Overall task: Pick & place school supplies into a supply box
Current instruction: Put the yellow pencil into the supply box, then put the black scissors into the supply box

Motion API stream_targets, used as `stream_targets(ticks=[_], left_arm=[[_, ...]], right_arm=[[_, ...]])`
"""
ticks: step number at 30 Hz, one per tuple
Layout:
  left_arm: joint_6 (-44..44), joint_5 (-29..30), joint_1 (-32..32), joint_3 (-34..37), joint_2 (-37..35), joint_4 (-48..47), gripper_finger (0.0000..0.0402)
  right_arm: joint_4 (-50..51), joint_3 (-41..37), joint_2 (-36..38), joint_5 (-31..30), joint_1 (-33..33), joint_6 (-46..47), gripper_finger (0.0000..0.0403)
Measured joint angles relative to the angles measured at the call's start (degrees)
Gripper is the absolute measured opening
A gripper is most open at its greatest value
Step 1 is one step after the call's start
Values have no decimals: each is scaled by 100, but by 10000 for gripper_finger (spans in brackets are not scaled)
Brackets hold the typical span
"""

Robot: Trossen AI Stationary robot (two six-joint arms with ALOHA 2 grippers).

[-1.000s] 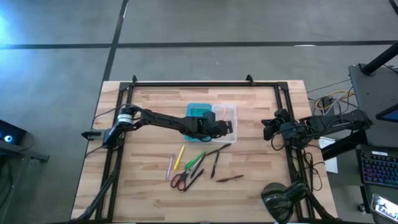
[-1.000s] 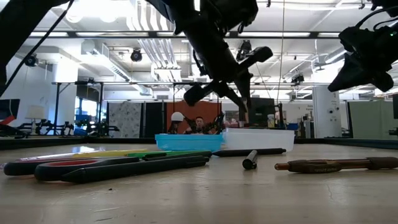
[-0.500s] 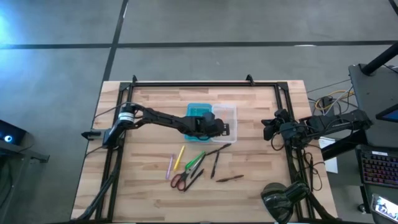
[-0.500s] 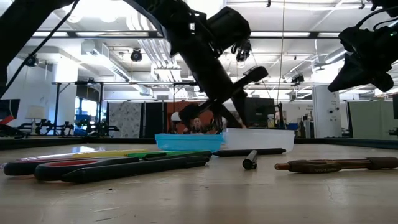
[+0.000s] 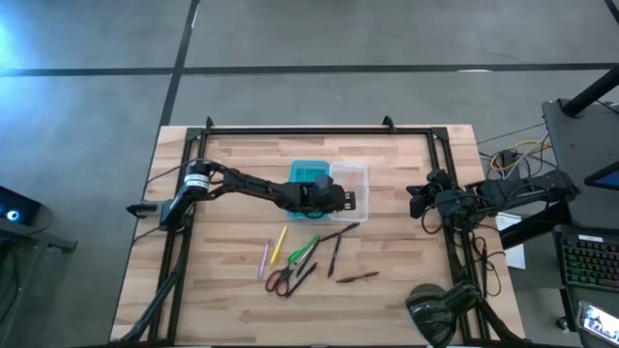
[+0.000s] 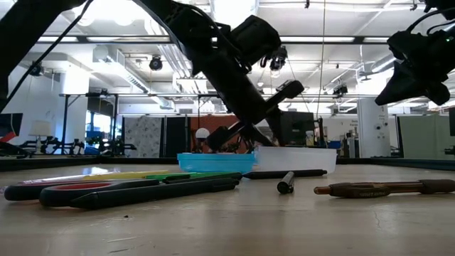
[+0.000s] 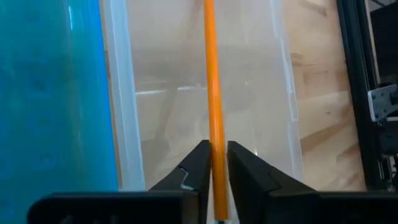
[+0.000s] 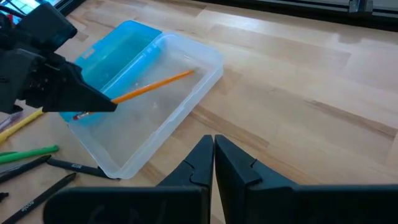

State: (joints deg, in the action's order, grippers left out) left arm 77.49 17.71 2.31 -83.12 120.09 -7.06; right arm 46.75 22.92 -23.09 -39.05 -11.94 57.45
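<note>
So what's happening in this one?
The left claw is over the supply box, with an orange pencil between its fingers, lying along the clear half. The teal half looks empty. The other supplies lie on the table in front of the box. The right claw, shut, waits at the table's right edge.

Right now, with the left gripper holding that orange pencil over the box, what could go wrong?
The left gripper grips the orange pencil near one end, over the clear half of the supply box. Released from there, the pencil's far end may catch on the box rim and leave it propped. The gripper sits low inside the light box, so pulling back could nudge it toward the dark pen beside it. The right gripper waits shut, clear of it.
</note>
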Motion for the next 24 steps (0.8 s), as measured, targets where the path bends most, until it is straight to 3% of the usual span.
stream_targets(ticks=[7,12,19,24], left_arm=[[-209,127,2,-12,0,23,84],[-395,189,2,-64,-16,12,93],[-2286,311,-163,-618,-272,48,94],[-3226,305,-341,-926,-522,21,94]], right_arm=[[-1,0,0,0,0,0,9],[-1,0,0,0,-1,0,9],[-120,-3,-12,71,0,-115,9],[-1021,-108,-177,313,-2,-410,9]])
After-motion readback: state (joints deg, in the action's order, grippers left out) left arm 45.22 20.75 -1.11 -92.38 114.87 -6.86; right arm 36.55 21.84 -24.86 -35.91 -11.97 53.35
